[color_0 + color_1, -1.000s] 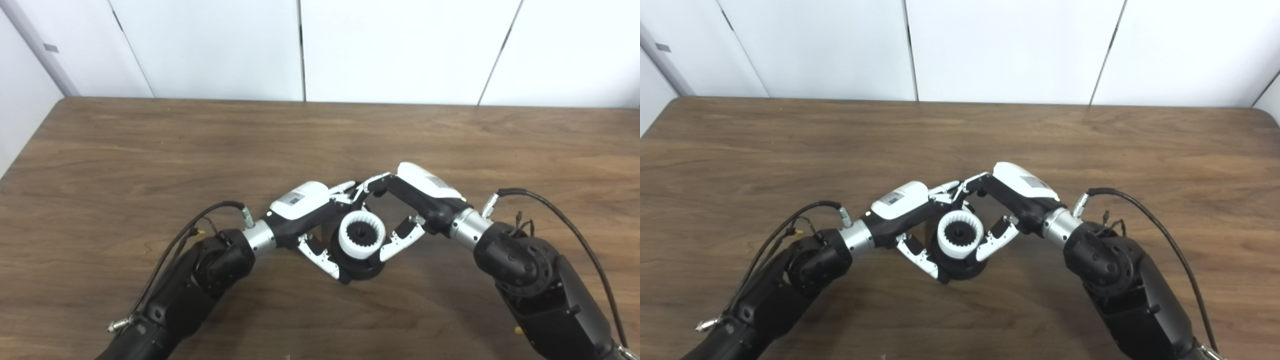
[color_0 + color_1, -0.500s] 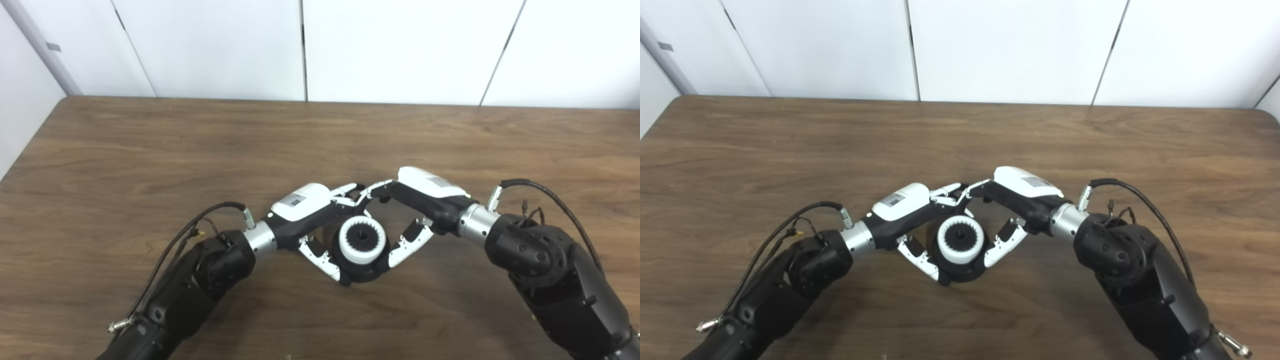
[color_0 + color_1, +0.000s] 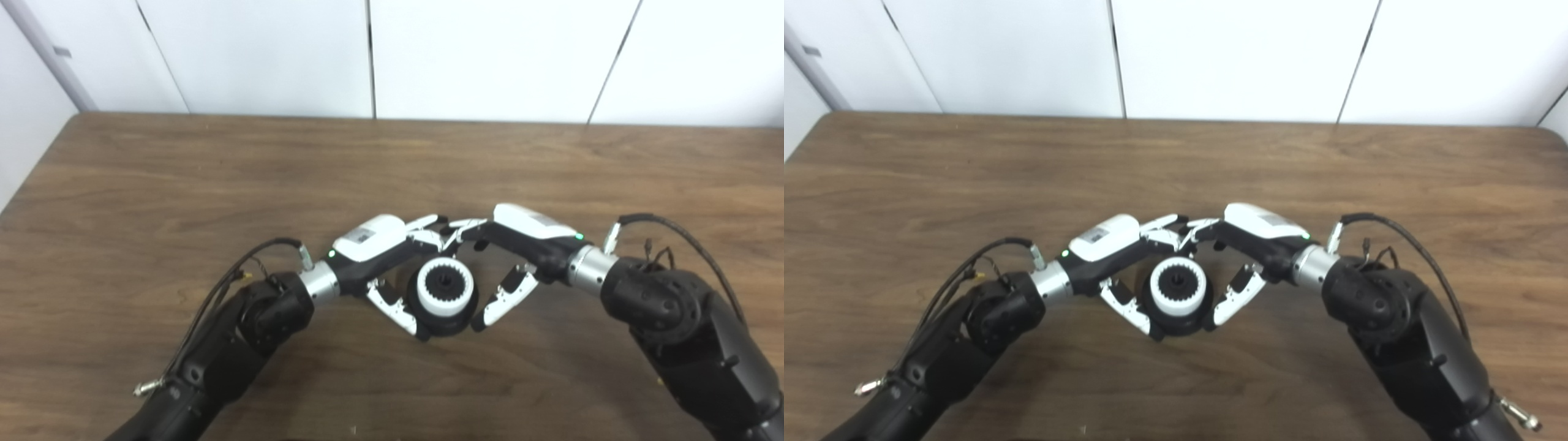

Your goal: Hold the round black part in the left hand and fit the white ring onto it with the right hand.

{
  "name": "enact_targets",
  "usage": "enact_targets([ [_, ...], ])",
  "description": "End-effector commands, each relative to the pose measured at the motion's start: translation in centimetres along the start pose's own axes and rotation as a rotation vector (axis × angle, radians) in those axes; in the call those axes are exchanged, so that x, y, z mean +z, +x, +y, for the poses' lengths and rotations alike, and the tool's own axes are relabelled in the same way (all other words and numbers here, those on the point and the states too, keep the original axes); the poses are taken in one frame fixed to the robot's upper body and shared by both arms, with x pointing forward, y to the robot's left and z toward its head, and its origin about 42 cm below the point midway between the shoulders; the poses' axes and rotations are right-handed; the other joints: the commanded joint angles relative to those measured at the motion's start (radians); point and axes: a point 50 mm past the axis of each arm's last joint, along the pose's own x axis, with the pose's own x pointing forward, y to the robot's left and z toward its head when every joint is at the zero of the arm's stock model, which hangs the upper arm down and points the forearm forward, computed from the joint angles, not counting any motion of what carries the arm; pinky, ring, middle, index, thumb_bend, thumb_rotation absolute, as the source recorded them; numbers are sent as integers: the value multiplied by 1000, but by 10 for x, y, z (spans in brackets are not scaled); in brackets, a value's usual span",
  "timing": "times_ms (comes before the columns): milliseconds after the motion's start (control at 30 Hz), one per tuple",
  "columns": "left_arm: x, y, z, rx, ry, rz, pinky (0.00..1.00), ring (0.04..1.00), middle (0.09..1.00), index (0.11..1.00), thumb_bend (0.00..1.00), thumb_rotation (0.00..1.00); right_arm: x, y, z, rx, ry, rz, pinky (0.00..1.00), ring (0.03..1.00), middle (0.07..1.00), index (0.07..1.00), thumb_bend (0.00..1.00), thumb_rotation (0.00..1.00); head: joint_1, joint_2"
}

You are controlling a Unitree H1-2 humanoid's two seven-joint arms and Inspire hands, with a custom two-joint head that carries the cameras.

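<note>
Nearest the camera, dead centre on the desk [image 3: 184, 184], sits the black part [image 3: 442, 317] with the white ring [image 3: 445, 287] already on top of it. The left hand [image 3: 392, 257] wraps the part from 9 o'clock, thumb low at 7, so it's gripping the part. The right hand [image 3: 511, 251] comes in from 3 o'clock; its thumb looks just off the ring, fingers spread, holding nothing as far as I can see. Further back, at 12, both sets of fingertips [image 3: 450, 228] nearly touch. To do this bit well I'd press straight down, evenly, keeping the left grip firm so the teeth seat without cocking.
</note>
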Motion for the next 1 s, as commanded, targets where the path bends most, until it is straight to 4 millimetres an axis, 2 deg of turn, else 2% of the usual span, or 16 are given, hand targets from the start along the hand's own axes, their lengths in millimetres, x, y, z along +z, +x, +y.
enact_targets([
  [0, -4, -3, -15, -91, -5, 25, 812, 990, 918, 483, 520, 77, 9, -6, -25, -64, -46, -23, 745, 854, 890, 866, 895, 211, 1, 0],
  [200, -5, -4, -15, -92, -4, 28, 840, 993, 918, 483, 520, 78, 7, -15, -47, -145, -43, -20, 710, 836, 879, 850, 881, 158, -3, -2],
  [367, -6, -4, -14, -91, -13, 27, 824, 992, 918, 482, 521, 77, -5, -22, -62, -195, -36, 15, 722, 847, 879, 847, 861, 126, -6, -3],
  [467, -5, -5, -14, -91, -16, 27, 851, 994, 916, 482, 521, 77, -10, -26, -66, -209, -35, 23, 708, 848, 877, 845, 861, 108, -6, -3],
  [733, -5, -5, -13, -94, -18, 29, 821, 990, 914, 482, 521, 75, -23, -33, -71, -245, -14, 43, 684, 854, 874, 834, 859, 83, -12, -5],
  [867, -6, -6, -13, -98, -16, 33, 827, 990, 914, 482, 521, 76, -29, -34, -67, -306, 8, 14, 661, 804, 832, 796, 854, 43, -19, -6],
  [967, -7, -7, -13, -97, -17, 32, 825, 995, 915, 483, 521, 76, -31, -34, -60, -350, 53, 20, 616, 754, 800, 760, 788, 6, -19, -7],
])
